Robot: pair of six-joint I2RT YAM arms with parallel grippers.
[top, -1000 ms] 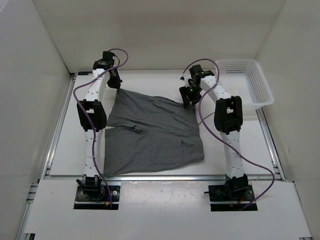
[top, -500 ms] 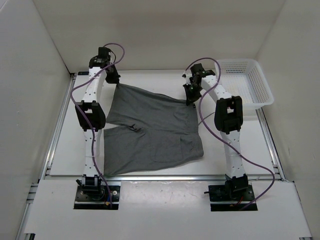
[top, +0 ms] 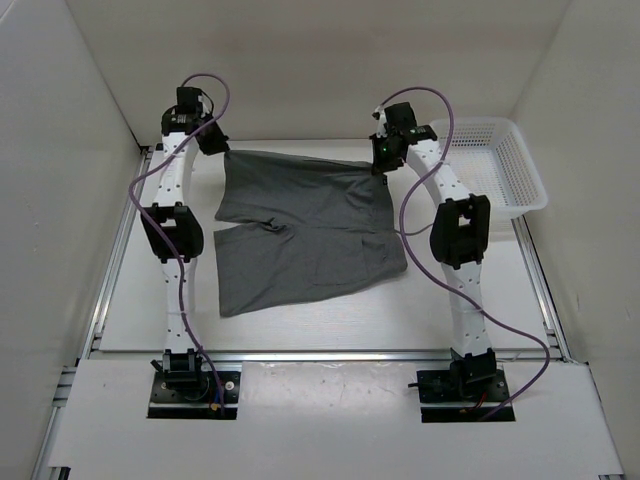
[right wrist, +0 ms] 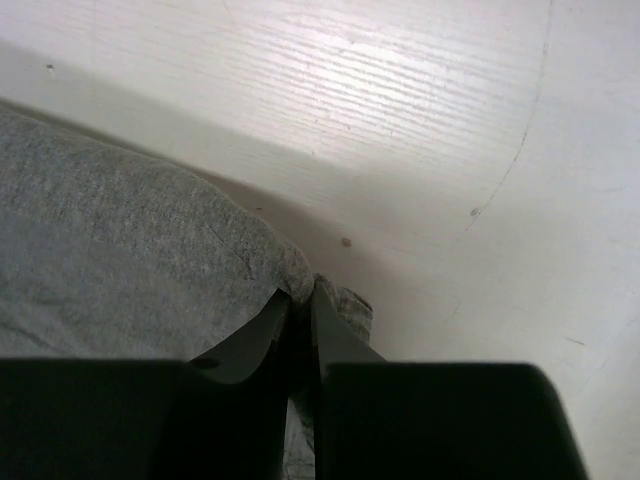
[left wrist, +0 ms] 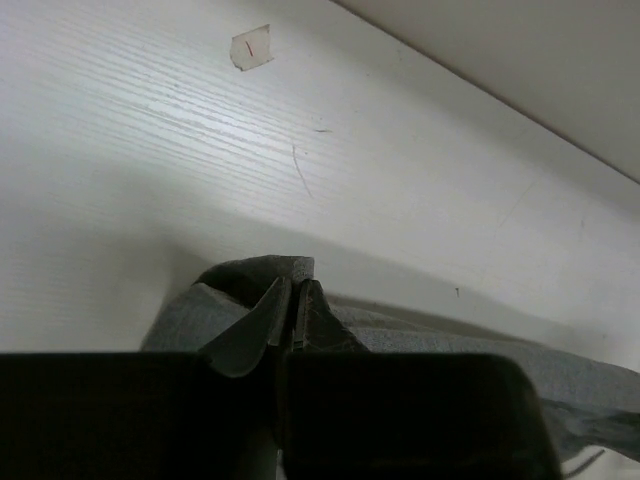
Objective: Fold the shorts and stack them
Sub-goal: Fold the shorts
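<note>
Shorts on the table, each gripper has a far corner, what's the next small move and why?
Probably bring both corners together toward the near hem. The left gripper and the right gripper are each shut on a far corner of the shorts, the edge between them taut, the rest lying flat on the table, ready to fold.

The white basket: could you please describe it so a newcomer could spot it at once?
Look to the table's far right corner, past the right arm. There sits the white basket, rectangular with latticed walls; unlike the soft grey shorts spread beside it, it is rigid.
</note>
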